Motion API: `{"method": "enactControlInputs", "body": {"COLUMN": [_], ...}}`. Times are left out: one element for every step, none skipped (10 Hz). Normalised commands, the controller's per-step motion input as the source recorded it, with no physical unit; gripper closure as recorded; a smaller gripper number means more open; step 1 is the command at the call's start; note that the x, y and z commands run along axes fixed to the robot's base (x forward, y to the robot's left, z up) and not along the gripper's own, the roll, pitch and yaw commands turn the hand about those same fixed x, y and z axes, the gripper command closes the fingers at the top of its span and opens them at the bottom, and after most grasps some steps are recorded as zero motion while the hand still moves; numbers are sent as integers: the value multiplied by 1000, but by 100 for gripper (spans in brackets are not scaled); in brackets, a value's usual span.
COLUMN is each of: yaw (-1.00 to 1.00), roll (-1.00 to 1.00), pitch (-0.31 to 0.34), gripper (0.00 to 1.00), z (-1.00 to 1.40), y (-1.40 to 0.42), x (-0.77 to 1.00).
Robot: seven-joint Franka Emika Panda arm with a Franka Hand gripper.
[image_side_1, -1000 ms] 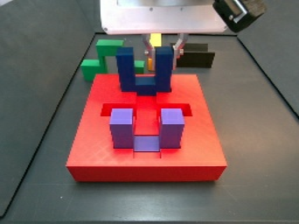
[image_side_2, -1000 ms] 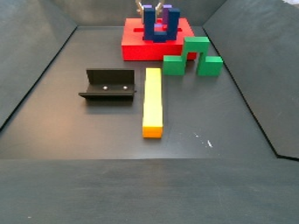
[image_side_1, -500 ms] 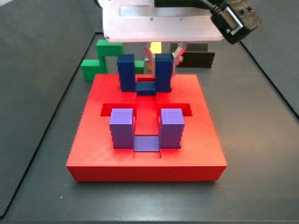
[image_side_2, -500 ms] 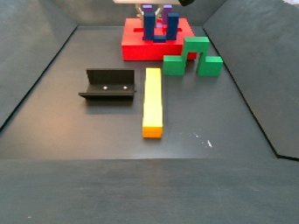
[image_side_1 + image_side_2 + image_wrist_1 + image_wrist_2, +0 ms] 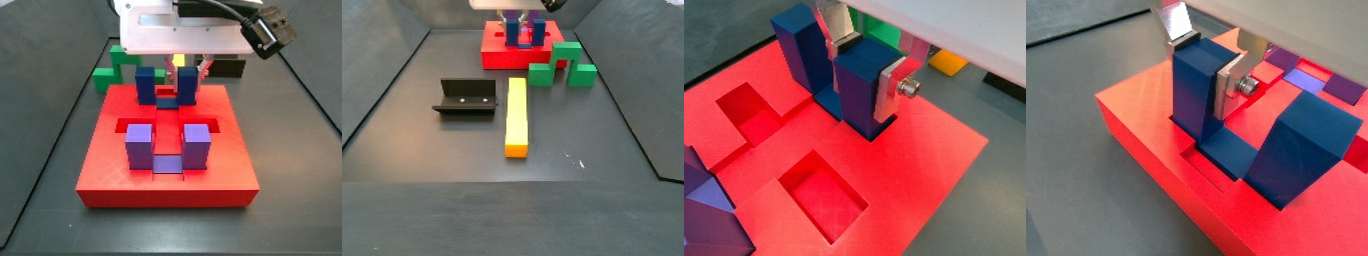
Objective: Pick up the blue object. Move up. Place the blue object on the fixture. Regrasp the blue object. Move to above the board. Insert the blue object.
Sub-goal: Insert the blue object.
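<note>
- The blue object (image 5: 842, 75) stood upright at the far end of the board (image 5: 911, 170), its base down in a recess and its two prongs pointing up; both wrist views showed the lower part sunk below the red top (image 5: 1253, 165).
- The pincer (image 5: 871, 62) was clamped on one prong, a silver finger (image 5: 1237, 85) flat against its side.
- Compared with a second earlier, the blue object (image 5: 174, 84) sat lower: then its base was already partly down in the cut, now it was deeper in, and the pincer's white body had come down with it.
- The block was a dark, matte navy with square-edged prongs.
- A lighter purple U-shaped block (image 5: 167, 146) stood in a recess at the near end of the board, unmoved.
- On the dark surface (image 5: 449, 150), the fixture (image 5: 465, 97) stood well apart from the board (image 5: 502, 55), with a long yellow bar (image 5: 516, 115) just beside it and green blocks (image 5: 563, 65) near the board's edge.
- Dark walls enclosed the surface.
</note>
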Motion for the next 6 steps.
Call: {"method": "enactControlInputs", "body": {"yaw": [0,0,0,0,0,0], "roll": [47,74,66,0,0,0], "pitch": [34,30,30,44,0,0], "gripper": [100,100,100,100,100,100], "z": [-251,-314,-243,-14,-54,-43], "y": [0,0,0,0,0,0], "x": [0,0,0,0,-26,-40]}}
